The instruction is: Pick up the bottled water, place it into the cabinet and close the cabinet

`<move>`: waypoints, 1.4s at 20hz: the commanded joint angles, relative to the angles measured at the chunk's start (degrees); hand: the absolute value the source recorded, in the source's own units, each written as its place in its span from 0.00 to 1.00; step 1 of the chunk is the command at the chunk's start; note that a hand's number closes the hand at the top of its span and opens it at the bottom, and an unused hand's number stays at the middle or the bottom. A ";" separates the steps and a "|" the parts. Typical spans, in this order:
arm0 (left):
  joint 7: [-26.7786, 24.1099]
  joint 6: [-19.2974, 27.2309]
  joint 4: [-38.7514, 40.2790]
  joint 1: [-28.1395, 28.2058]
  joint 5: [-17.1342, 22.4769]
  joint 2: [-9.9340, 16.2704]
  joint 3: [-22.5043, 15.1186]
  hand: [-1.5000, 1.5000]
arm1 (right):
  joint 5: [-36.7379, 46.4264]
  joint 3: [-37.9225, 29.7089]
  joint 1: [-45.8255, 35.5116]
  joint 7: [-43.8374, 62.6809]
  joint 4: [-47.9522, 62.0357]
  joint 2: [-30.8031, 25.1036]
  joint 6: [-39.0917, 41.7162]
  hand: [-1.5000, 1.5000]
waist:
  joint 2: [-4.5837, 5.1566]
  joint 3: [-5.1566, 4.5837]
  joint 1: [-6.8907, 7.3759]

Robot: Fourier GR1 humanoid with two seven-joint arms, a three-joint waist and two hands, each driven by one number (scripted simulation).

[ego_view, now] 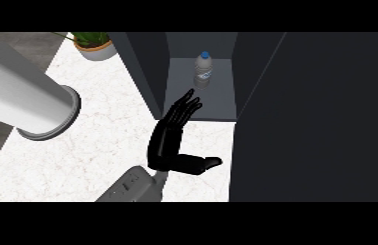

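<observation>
**Head view: water bottle stands in the open cabinet, one hand spread just outside it**

Head view shows the water bottle (204,69) upright around the middle of the cabinet (221,104), blue cap on top, on the grey shelf floor. It stands beyond the fingertips (192,96), apart from them, with bare shelf between the two. The left hand (168,139) has its fingers straight and slightly fanned, pointing up and into the cabinet mouth, holding nothing; the thumb sticks out to the side, toward the cabinet door (306,119). The fingertips lie just over the shelf's front edge, near the cabinet's left wall, which rises just beside the fingers on the far side from the thumb.

Open shelf room lies on the thumb side of the fingertips, up to the dark door, which stands open and fills the view from the shelf's edge outward. Past the left wall, away from the thumb, the white marble counter (103,139) spreads wide and bare.

A large grey cylinder (33,104) crosses that side and is cut off by the view's edge; whether it is the other forearm cannot be told, and no hand shows on it. A potted plant (94,45) is cropped at the upper edge. The left forearm (129,186) is cut off below the wrist.
</observation>
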 commanded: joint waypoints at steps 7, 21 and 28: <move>-4.55 -3.15 -22.44 23.79 0.32 16.06 -1.92 0.00 | 8.91 1.24 0.11 2.56 -6.78 -11.28 4.87 1.00 | -0.13 -0.10 1.24; -14.21 -16.59 -31.10 40.45 3.30 34.61 5.65 0.00 | 12.05 9.53 -14.23 11.97 -11.50 -17.69 5.14 1.00 | 0.47 -0.45 2.72; -17.26 -25.37 -31.27 44.76 6.20 42.29 10.61 0.00 | 7.03 15.24 -22.54 21.66 -9.23 -16.66 4.79 1.00 | 1.50 -0.56 4.51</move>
